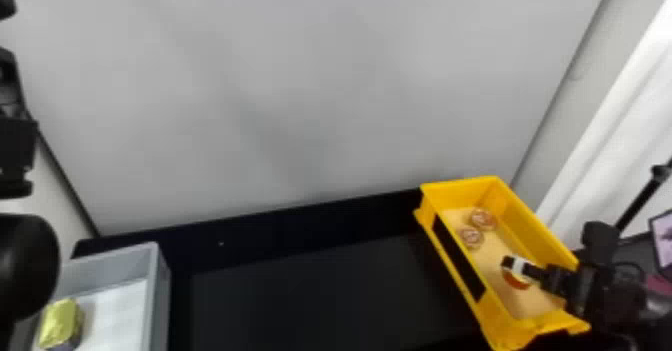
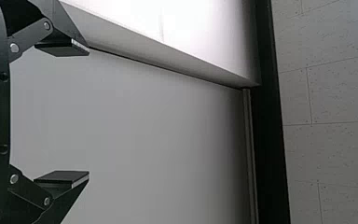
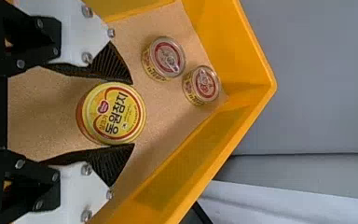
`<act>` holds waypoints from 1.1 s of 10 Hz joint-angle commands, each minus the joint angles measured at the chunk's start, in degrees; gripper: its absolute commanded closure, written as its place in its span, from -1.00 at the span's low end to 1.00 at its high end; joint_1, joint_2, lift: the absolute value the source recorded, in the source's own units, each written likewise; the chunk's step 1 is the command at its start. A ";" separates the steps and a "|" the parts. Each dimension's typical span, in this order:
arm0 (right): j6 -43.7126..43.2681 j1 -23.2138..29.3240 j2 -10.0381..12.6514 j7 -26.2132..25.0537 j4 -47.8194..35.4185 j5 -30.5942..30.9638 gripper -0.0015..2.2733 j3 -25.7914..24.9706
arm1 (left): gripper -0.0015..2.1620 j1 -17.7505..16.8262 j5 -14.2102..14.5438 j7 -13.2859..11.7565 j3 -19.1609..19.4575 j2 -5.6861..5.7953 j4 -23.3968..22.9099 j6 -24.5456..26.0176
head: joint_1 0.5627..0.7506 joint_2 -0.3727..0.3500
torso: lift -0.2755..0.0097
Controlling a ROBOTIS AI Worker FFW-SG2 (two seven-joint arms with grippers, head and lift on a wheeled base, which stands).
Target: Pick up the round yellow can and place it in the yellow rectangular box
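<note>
the round yellow can (image 3: pixel 113 114) was already inside the yellow rectangular box (image 1: pixel 452 195), at the lower right of the head view, so most of the task looked done. the right gripper (image 3: pixel 130 114) had its jaws on either side of the can, apparently clamped on it, with the can's lid facing up between them; whether its base rested on the box floor, i could not tell. two smaller cans (image 3: pixel 167 58) stood just beyond it, near the box's far end. the left gripper (image 2: pixel 87 112) had its jaws wide apart with nothing between them, its arm at the left edge of the head view. a grey tray (image 1: pixel 159 300) sat on the black desk (image 1: pixel 310 295) at lower left, holding a gold-topped block (image 1: pixel 61 322). what seemed left was to settle the can, spread the right jaws and lift clear without dragging or tipping it.
</note>
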 commanded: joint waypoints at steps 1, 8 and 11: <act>-0.09 -0.29 0.09 -0.17 -0.17 0.00 -1.00 0.17 | -0.71 0.00 -0.01 0.01 -0.10 0.00 0.02 -0.01 | -0.26 -0.19 | 0.93; -2.55 7.18 0.88 -3.16 -23.46 0.00 -1.00 -4.49 | -0.71 0.88 0.16 0.01 0.95 -0.62 -0.25 0.26 | -0.26 -0.19 | 0.93; -1.76 12.19 0.44 -8.96 -43.50 0.00 -1.00 -6.33 | -0.71 1.32 0.16 0.01 1.30 -0.97 -0.51 0.43 | -0.26 -0.19 | 0.93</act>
